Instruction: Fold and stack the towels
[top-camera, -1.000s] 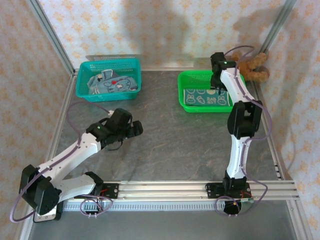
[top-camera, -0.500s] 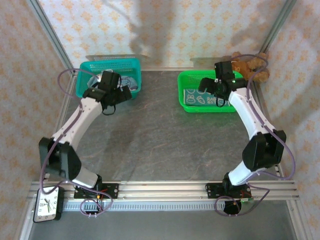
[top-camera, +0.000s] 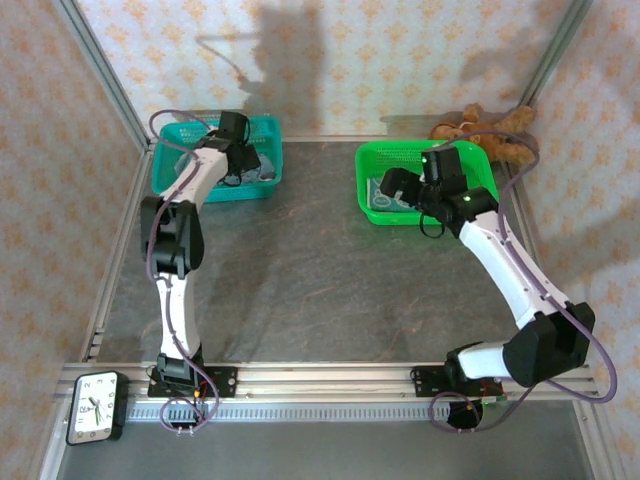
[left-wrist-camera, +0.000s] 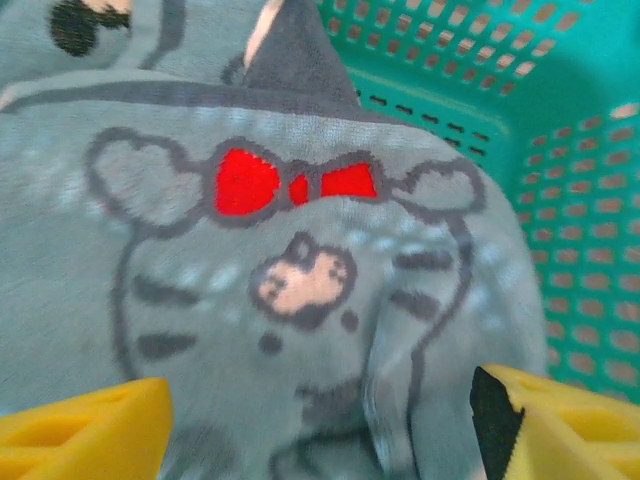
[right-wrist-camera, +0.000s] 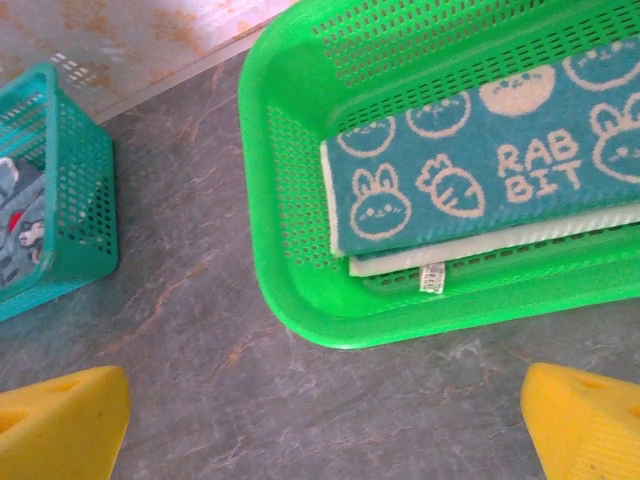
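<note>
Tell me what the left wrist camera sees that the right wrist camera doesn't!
Left wrist camera: the tiger towel really close, with its pink nose and stripes. Right wrist camera: the green basket holding a folded rabbit towel, plus the grey table. Both: the teal basket with the tiger towel lying inside.

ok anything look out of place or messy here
Two things do not belong: a teddy bear slumped in the far right corner behind the green basket, and a clock lying face up at the near left corner. The tiger towel in the teal basket is rumpled, not folded.
</note>
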